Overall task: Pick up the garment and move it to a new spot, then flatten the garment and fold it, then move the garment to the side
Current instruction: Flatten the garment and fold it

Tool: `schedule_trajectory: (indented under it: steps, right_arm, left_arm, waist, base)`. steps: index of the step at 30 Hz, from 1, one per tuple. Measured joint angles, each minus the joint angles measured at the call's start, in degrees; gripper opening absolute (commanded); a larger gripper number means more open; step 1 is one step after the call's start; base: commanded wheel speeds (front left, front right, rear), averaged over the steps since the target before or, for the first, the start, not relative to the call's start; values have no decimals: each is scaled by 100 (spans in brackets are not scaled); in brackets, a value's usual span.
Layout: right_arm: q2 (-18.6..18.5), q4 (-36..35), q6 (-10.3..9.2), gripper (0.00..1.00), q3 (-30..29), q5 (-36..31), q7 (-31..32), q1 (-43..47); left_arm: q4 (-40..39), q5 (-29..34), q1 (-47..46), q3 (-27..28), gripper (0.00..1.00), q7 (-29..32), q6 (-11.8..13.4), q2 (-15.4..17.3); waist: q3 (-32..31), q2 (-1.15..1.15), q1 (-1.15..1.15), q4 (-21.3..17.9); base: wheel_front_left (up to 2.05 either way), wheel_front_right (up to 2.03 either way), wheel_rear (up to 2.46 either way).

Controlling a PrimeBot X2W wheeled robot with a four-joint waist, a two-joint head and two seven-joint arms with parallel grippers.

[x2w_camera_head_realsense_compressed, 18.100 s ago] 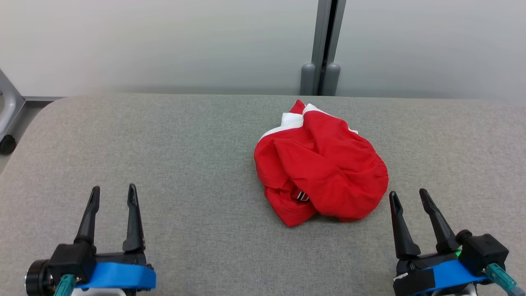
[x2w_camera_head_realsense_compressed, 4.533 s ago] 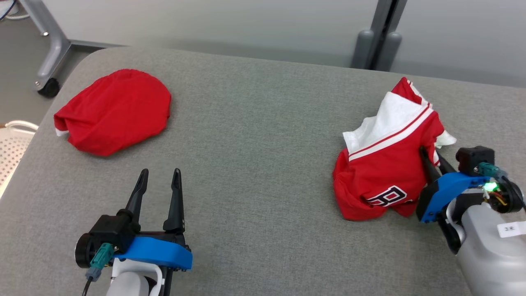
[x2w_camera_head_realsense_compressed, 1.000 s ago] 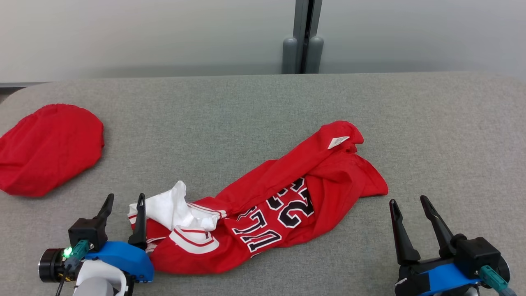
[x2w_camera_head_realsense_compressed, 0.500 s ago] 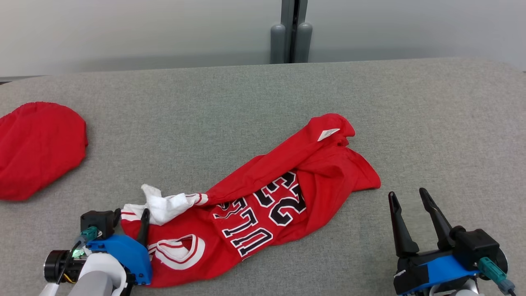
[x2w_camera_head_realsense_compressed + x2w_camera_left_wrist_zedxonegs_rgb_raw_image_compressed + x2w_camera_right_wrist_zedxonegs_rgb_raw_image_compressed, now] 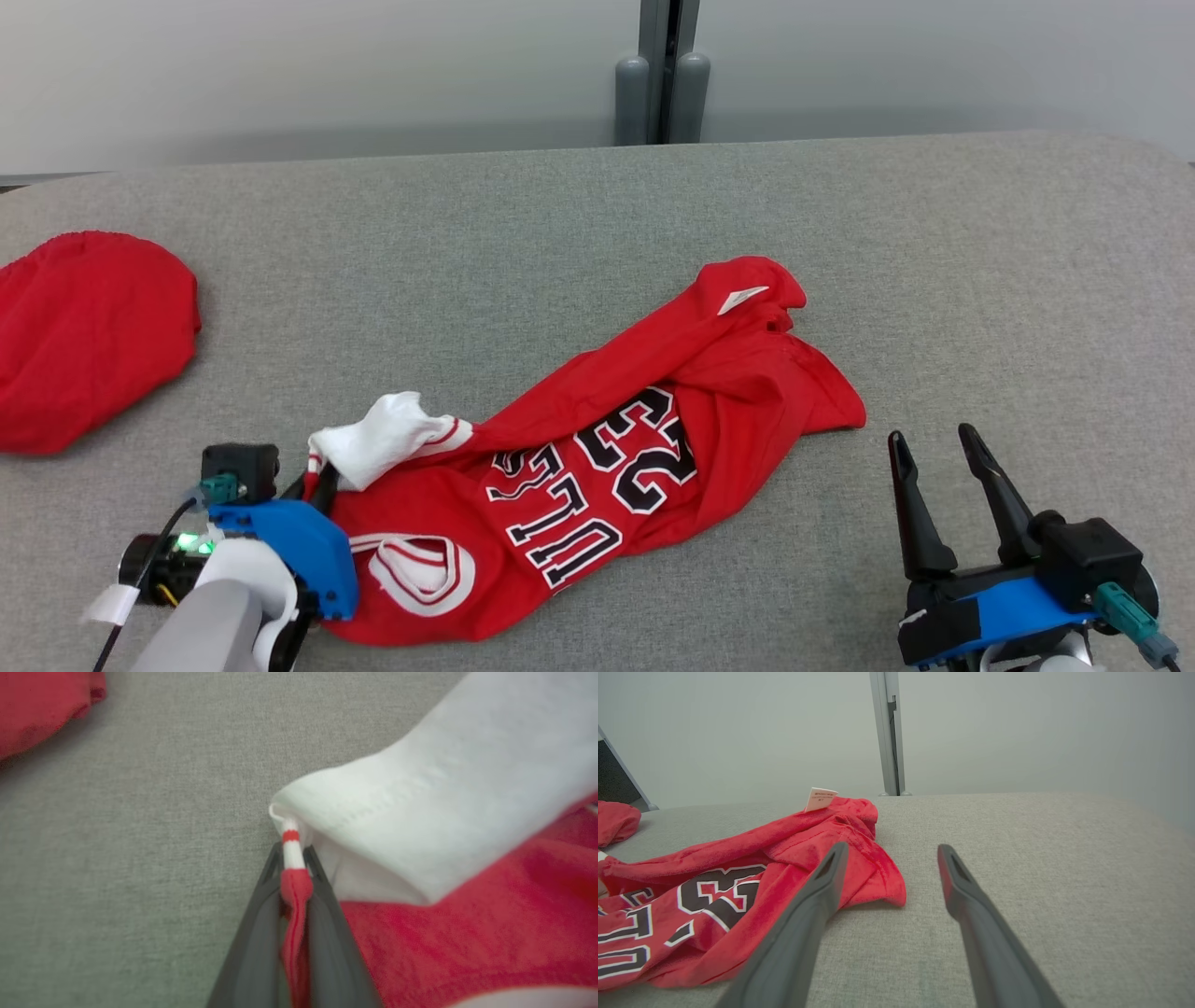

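The garment (image 5: 597,467) is a red jersey with black-and-white lettering, white trim and a white sleeve part (image 5: 383,448), lying crumpled and stretched diagonally across the grey table (image 5: 560,243). My left gripper (image 5: 313,487) sits at its lower left end, shut on the red-and-white striped edge (image 5: 292,858) of the jersey, close under the white fold (image 5: 420,826). My right gripper (image 5: 934,443) stands open near the table's front right, empty, just right of the jersey's right corner (image 5: 878,882).
A second red cloth bundle (image 5: 84,336) lies at the table's left edge, also seen in the left wrist view as a red corner (image 5: 42,709). A grey post (image 5: 658,70) stands behind the table against a pale wall.
My left gripper has gone from open to shut on the jersey's striped edge after moving down to the table. The right gripper has stayed open in place.
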Motion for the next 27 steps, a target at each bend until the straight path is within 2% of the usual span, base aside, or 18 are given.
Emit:
schedule_trajectory:
  steps: [4,7,12,19,27]
  right_arm:
    - [1,-31,0,100,-21,3,0,-8]
    - [1,-82,0,100,-13,2,0,-92]
    - [5,-129,1,100,-59,2,0,-276]
    - [5,-164,1,100,-138,25,0,-499]
    - [4,-182,0,100,-113,57,-1,-703]
  left_arm:
    - [-259,-108,-265,-78,0,-172,0,45]
    - [-673,-133,-881,-51,0,-477,0,199]
    - [-858,-167,-1631,53,0,-595,-1,366]
    - [-543,-131,-2437,108,0,-809,-1,633]
    - [-48,90,-3310,64,0,-1185,-1,793]
  waist:
    - [30,1,1,8]
    - [142,0,1,-40]
    - [387,1,1,-236]
    - [788,1,2,-591]
    - [1160,1,1,-892]
  base:
    - [0,0,0]
    - [0,0,0]
    - [0,0,0]
    - [0,0,0]
    - [0,0,0]
